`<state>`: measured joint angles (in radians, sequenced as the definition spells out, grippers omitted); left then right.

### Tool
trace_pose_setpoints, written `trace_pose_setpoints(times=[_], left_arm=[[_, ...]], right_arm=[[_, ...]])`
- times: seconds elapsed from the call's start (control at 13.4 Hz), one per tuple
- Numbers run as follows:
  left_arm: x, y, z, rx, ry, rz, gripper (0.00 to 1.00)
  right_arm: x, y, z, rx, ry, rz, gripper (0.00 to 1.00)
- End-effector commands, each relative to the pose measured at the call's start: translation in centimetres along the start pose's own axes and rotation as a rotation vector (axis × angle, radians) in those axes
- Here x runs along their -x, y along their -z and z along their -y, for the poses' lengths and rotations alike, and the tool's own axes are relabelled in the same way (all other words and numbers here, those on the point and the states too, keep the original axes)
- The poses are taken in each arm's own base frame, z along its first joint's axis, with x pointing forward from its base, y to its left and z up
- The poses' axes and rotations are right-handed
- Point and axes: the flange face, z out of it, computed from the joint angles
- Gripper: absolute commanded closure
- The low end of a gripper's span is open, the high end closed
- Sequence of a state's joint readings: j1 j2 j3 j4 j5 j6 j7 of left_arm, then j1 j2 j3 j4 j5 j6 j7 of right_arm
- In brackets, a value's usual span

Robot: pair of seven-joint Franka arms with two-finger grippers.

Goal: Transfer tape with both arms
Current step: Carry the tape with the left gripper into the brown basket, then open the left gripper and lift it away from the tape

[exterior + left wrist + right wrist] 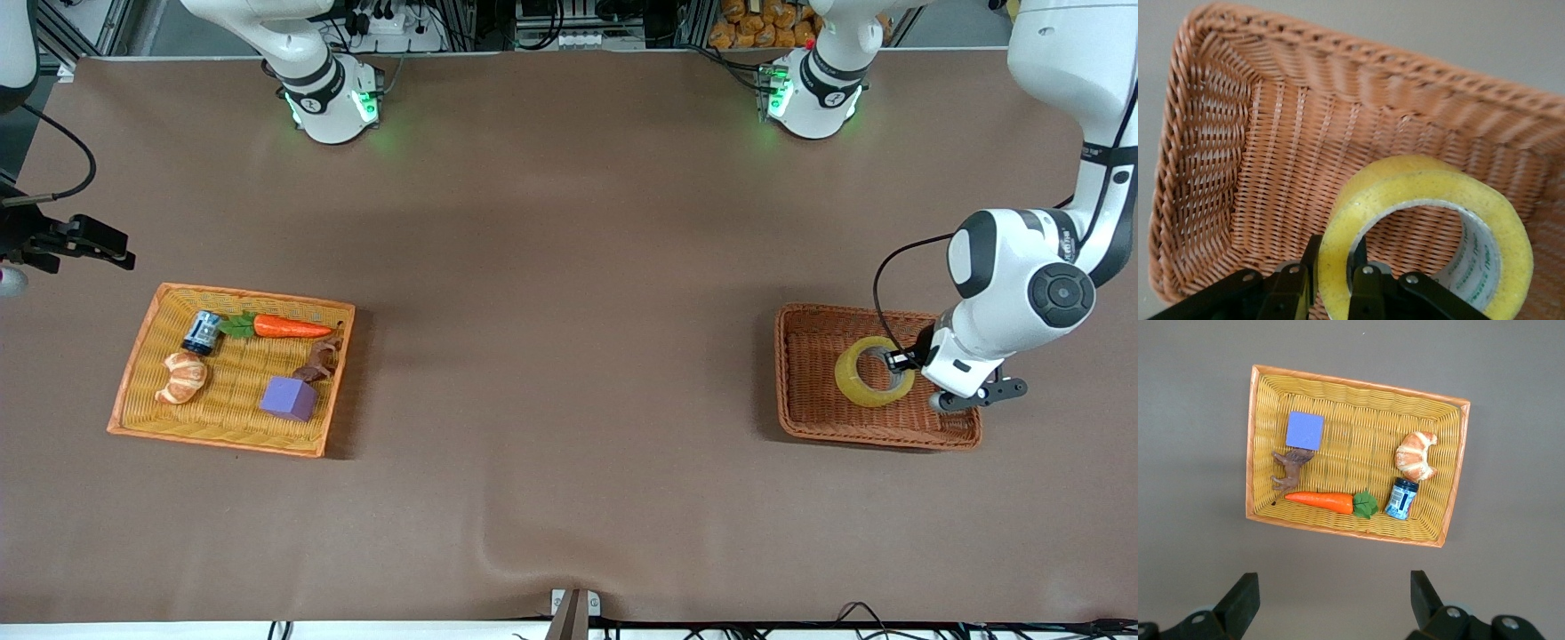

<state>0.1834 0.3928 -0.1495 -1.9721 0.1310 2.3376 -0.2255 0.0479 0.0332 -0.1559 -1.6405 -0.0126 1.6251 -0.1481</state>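
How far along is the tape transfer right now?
Nearly done. The left gripper is shut on the translucent yellowish tape roll, inside the brown wicker basket. The right gripper waits open above the yellow wicker tray. Only the release and the left arm's retreat remain.

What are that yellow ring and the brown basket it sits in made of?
The tape looks like wound plastic film: translucent, glossy yellow around a pale printed core, probably cardboard. The left gripper has its fingers shut on the ring's wall. The basket looks woven from reddish-brown wicker or rattan, matte, with a braided rim; whether natural or plastic fibre cannot be told.
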Motion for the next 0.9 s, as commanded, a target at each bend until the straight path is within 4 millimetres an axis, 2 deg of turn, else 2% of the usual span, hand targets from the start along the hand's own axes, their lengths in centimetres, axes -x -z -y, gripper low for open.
trace_pose_setpoints(times=[0.0, 0.07, 0.15, 0.37, 0.6, 0.75, 0.82], left_arm=[[0.6, -0.9, 1.1, 0.011, -0.021, -0.034, 1.00], [0.5, -1.3, 1.0, 0.012, -0.022, -0.028, 0.74], [0.5, -1.3, 1.0, 0.013, -0.022, -0.028, 0.01], [0.0, 0.1, 1.0, 0.013, -0.021, -0.051, 0.00], [-2.0, 5.9, 1.8, 0.000, -0.047, -0.094, 0.00], [-2.1, 10.3, 2.4, -0.007, -0.010, -0.066, 0.00], [-1.9, 13.5, 2.5, -0.013, -0.013, -0.113, 0.00]], right_arm=[[0.1, 0.8, -0.1, -0.016, -0.023, -0.017, 0.00], [0.0, 0.9, -0.1, -0.016, -0.030, -0.025, 0.00], [-0.1, 1.0, 0.0, -0.016, -0.052, -0.028, 0.00], [-0.1, 0.8, 0.2, -0.049, -0.112, -0.024, 0.00], [-0.5, -0.5, -1.8, -0.069, -0.141, -0.006, 0.00], [-0.6, 0.1, -1.5, -0.066, -0.120, -0.014, 0.00], [-0.6, 0.3, -1.4, -0.064, -0.117, -0.017, 0.00]])
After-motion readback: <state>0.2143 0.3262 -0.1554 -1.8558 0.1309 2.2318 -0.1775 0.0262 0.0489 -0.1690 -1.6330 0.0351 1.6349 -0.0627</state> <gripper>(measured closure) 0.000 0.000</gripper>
